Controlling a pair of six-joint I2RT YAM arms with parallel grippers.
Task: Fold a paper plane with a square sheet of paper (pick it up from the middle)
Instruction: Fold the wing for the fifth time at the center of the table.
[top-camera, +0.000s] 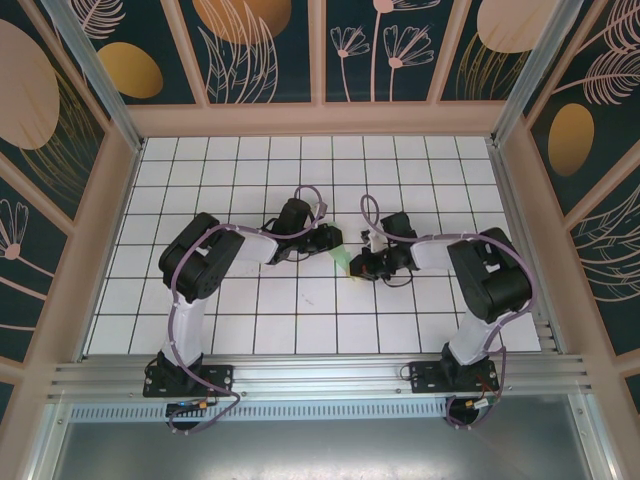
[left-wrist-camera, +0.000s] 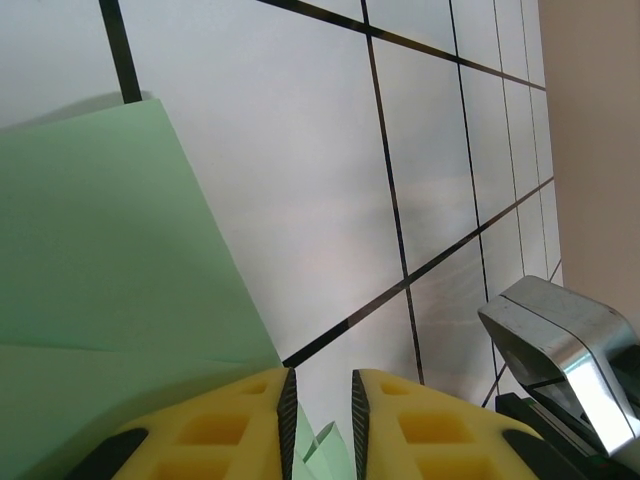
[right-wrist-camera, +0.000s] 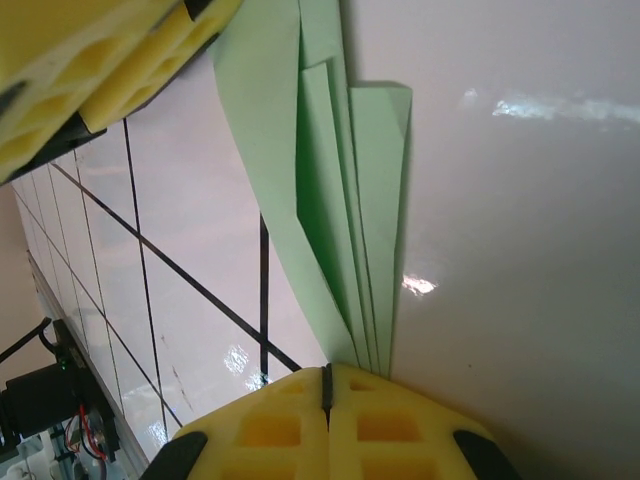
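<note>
White grid table inside floral-panelled walls. I have both arms meeting mid-table over the paper plane, which lies on the surface between them. The right gripper is clamped tight on its stacked folds, probably to anchor the creases. The left gripper stands narrow with paper layers in the gap; I can't tell if it pinches.

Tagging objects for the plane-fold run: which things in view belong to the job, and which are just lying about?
In the job:
- green paper, part-folded into long layers
- right gripper, shut on one end of it
- left gripper, jaws a slit apart with paper between them, grip unclear

Just about (fixtures):
- gridded table
- patterned wall panels
- metal rail
</note>
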